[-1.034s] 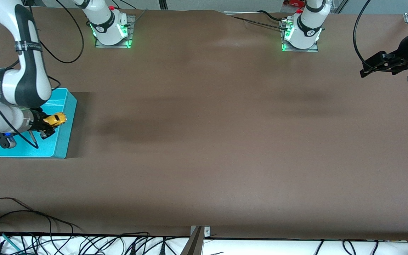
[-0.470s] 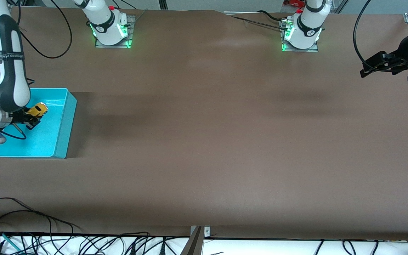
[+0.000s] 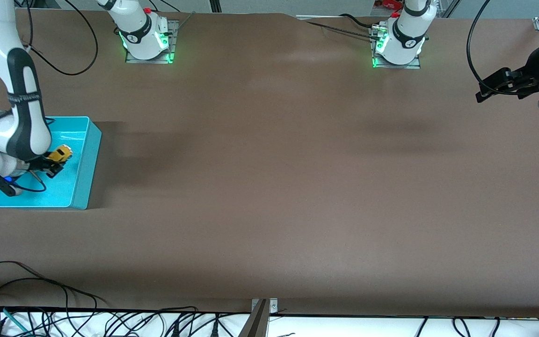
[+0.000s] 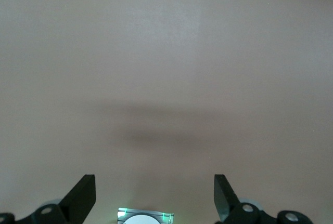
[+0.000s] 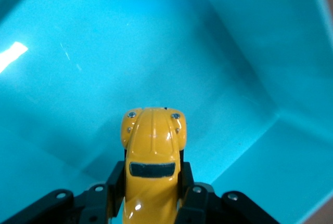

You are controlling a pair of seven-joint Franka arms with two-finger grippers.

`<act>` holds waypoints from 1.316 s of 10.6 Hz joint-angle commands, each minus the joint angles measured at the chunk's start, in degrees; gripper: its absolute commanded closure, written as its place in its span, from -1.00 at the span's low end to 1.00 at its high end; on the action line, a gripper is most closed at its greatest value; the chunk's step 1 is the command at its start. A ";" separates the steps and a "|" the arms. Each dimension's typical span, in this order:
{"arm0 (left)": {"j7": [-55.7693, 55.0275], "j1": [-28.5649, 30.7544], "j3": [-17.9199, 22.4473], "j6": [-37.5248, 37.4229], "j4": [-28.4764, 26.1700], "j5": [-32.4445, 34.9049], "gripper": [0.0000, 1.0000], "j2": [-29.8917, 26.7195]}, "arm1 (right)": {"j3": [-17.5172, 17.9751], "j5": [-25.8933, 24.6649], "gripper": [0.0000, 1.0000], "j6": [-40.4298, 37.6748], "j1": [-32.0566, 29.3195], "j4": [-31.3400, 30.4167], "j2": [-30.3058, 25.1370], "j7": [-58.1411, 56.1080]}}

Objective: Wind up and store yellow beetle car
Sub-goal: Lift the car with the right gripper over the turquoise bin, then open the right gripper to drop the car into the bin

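Note:
The yellow beetle car (image 3: 61,153) is held in my right gripper (image 3: 53,161), whose fingers are shut on its sides, over the inside of the turquoise bin (image 3: 92,140). In the right wrist view the yellow beetle car (image 5: 153,156) points out from between the black fingers (image 5: 115,182) above the turquoise bin's floor (image 5: 130,52). My left gripper (image 3: 487,90) is open and empty above the table at the left arm's end; in the left wrist view its fingertips (image 4: 83,193) stand wide apart over bare table.
The brown table (image 3: 269,187) stretches between the two arms. Both arm bases (image 3: 145,35) stand along the table edge farthest from the front camera. Cables (image 3: 63,318) lie past the table's front edge.
My right gripper carried the yellow car over the bin, first toward the right arm's end, then partly back and lower. The left arm has not moved.

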 commanded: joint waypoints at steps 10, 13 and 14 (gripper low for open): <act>-0.75 -0.43 0.19 -1.07 1.87 -1.00 -1.00 0.77 | 0.59 1.36 -1.00 -10.07 -0.35 7.16 -11.09 -2.89; -0.67 -0.43 0.27 -1.07 1.87 -1.00 -1.00 0.77 | 4.96 1.18 -1.00 -17.11 0.62 16.56 -13.38 -3.33; -0.67 -0.43 0.27 -1.07 1.87 -1.00 -1.00 0.77 | 6.90 0.66 -1.00 -16.16 0.62 16.67 -14.87 -4.99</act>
